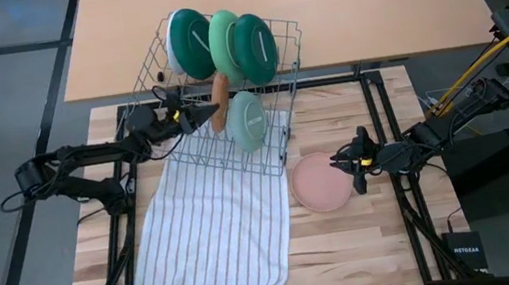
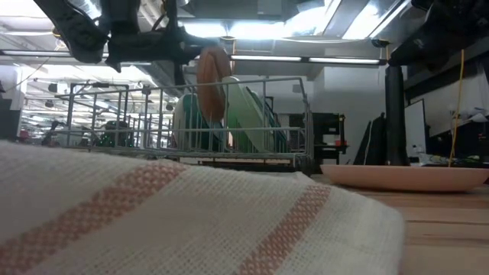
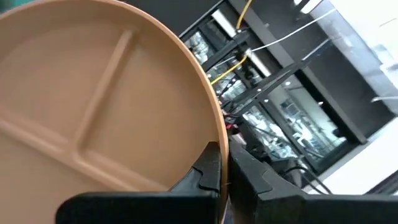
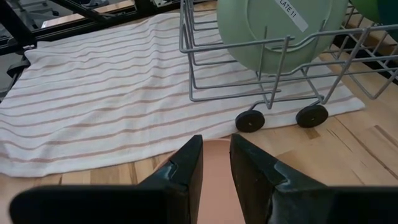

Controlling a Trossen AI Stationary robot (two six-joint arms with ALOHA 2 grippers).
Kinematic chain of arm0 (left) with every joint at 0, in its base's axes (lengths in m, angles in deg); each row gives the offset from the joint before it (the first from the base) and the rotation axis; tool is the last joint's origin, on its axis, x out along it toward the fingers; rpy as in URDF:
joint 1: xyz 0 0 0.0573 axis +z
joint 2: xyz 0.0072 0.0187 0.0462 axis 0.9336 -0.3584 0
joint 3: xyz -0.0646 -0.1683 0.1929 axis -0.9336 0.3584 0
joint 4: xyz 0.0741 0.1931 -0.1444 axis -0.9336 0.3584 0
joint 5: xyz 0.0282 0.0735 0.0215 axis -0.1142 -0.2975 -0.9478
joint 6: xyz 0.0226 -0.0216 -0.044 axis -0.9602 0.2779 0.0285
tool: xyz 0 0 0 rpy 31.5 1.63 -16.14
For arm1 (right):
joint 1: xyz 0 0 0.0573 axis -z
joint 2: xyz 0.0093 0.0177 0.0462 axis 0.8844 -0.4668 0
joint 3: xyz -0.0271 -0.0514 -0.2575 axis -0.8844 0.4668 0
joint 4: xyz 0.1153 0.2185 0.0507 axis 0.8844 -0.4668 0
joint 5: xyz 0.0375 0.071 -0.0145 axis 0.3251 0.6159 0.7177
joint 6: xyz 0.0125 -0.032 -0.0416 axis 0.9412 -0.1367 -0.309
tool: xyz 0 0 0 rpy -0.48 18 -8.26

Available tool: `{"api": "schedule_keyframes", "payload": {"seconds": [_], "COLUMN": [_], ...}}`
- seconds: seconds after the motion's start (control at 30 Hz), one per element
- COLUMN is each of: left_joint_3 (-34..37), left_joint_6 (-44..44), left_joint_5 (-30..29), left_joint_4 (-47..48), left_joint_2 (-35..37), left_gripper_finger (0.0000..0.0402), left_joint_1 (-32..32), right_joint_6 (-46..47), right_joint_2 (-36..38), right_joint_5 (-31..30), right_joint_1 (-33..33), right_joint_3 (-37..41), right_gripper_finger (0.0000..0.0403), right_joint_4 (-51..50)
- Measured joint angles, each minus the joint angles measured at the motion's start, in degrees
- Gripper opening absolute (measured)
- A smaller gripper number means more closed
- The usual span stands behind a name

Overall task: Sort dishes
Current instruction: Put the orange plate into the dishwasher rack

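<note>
The left gripper (image 1: 192,117) is clamped tight on the rim of the brown divided plastic plate (image 1: 219,103), holding it on edge above the grey wire dish rack (image 1: 148,72). Makes sense: a plate only drops between those wires if it goes in upright, so it is carried edge-on rather than flat. From its own wrist camera you can see the fingers (image 3: 208,171) pinching the plate's edge, the three compartments facing the lens.

Behind it in the rack, a white-backed dark green round plate (image 1: 187,43), a light green round plate (image 1: 223,40) and another dark green plate (image 1: 255,49) stand in a row at the far end. A pale mint round plate (image 1: 247,119) stands alone nearer the front. The brown one hangs between those two groups, so I'd guess it's headed for a free slot there.

Over on the right, the right gripper (image 1: 356,168) has its fingers parted and empty, poised at the edge of the pink round plate (image 1: 319,181), which lies flat on the wooden table (image 1: 371,246) just beside the rack's corner. The rack sits on a white cloth with thin red stripes (image 1: 213,235), presumably to catch drips.
</note>
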Motion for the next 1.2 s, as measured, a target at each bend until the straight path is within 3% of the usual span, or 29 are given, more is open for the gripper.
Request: {"api": "schedule_keyframes", "payload": {"seconds": [0.63,0.8,1.2], "left_joint_3": [-0.15,-0.11,0.04], "left_joint_6": [1.30,1.26,-12.04], "left_joint_5": [-0.18,-0.21,-0.22], "left_joint_4": [5.66,6.36,14.25], "left_joint_2": [0.13,0.13,0.09], "left_gripper_finger": [0.0006,0.0033,0.0095], "left_joint_1": [0.05,0.01,0.31], "right_joint_6": [0.00,0.00,0.00], "right_joint_2": [0.01,0.00,0.02], "right_joint_5": [0.42,0.42,0.44], "right_joint_1": [0.00,0.00,0.00], "right_joint_3": [0.00,0.02,0.00], "right_gripper_finger": [0.0085,0.0085,0.0085], "right_joint_4": [-0.03,-0.03,-0.01]}}
